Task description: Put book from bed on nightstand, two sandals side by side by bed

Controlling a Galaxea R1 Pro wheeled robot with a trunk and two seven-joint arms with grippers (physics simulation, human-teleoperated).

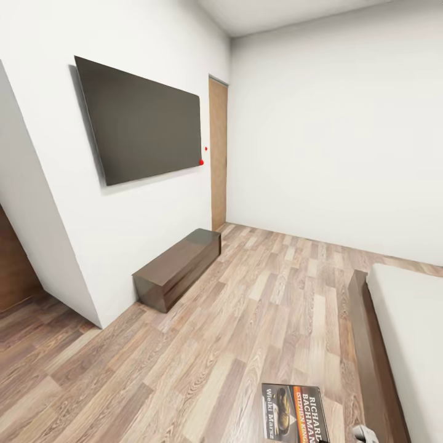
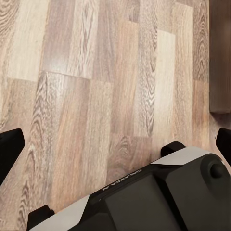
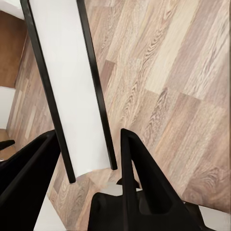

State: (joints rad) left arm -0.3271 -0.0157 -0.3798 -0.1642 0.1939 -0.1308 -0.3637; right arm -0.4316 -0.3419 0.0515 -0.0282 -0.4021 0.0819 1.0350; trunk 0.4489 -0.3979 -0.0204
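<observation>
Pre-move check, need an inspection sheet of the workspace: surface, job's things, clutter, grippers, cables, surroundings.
Surface: wood-plank floor, bare where it shows.
Job's things: book off the mattress, held low over the floor beside the bed; cover faces up.
Clutter: nothing seen.
Grippers: right gripper shut on the book, fingers on both covers; left gripper open, nothing between its fingers, pointing at the floor.
Cables: nothing seen.
Surroundings: wall-mounted TV, long low dark cabinet beneath it, wooden door in the far corner, white walls.
</observation>
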